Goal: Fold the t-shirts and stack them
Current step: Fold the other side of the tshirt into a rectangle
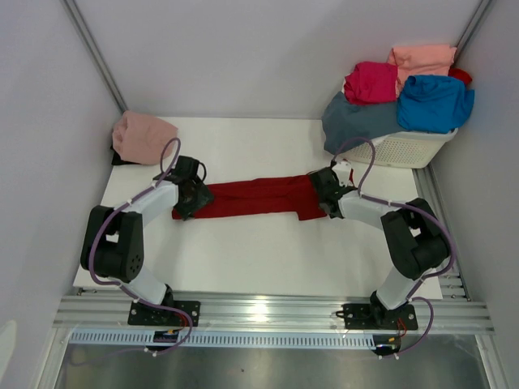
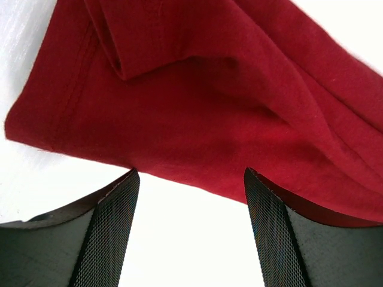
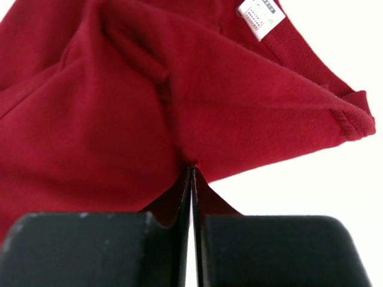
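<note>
The dark red t-shirt (image 1: 258,197) lies folded into a long strip across the middle of the table. My left gripper (image 1: 191,201) is open at its left end; in the left wrist view the fingers (image 2: 114,215) stand apart just before the shirt's hem (image 2: 179,125), nothing between them. My right gripper (image 1: 324,194) is at the right, collar end, shut on the shirt's edge (image 3: 197,107) with its white label (image 3: 258,17) beyond. A folded dusty pink t-shirt (image 1: 143,135) lies at the far left corner.
A white lattice basket (image 1: 405,146) at the far right holds magenta (image 1: 371,82), salmon (image 1: 422,57), bright blue (image 1: 435,104) and slate grey-blue (image 1: 357,120) shirts, the grey-blue one hanging over its rim. Walls enclose the table on three sides.
</note>
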Controlling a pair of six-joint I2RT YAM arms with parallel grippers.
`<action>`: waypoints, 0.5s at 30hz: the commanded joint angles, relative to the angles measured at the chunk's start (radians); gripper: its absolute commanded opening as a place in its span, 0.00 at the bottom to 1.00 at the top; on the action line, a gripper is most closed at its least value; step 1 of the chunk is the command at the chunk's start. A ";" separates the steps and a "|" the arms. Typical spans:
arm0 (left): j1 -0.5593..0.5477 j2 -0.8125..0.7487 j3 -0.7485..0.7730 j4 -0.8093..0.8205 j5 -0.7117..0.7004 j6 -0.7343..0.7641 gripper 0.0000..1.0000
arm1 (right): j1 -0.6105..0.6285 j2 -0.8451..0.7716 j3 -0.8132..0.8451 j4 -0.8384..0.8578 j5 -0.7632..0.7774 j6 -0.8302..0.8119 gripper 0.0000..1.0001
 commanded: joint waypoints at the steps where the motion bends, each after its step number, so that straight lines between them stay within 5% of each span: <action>1: -0.012 -0.023 -0.005 0.000 -0.027 -0.014 0.74 | -0.024 0.021 0.031 0.056 0.002 -0.002 0.00; 15: -0.028 -0.025 -0.018 -0.003 -0.040 -0.021 0.73 | -0.068 -0.092 0.128 0.031 0.080 -0.048 0.00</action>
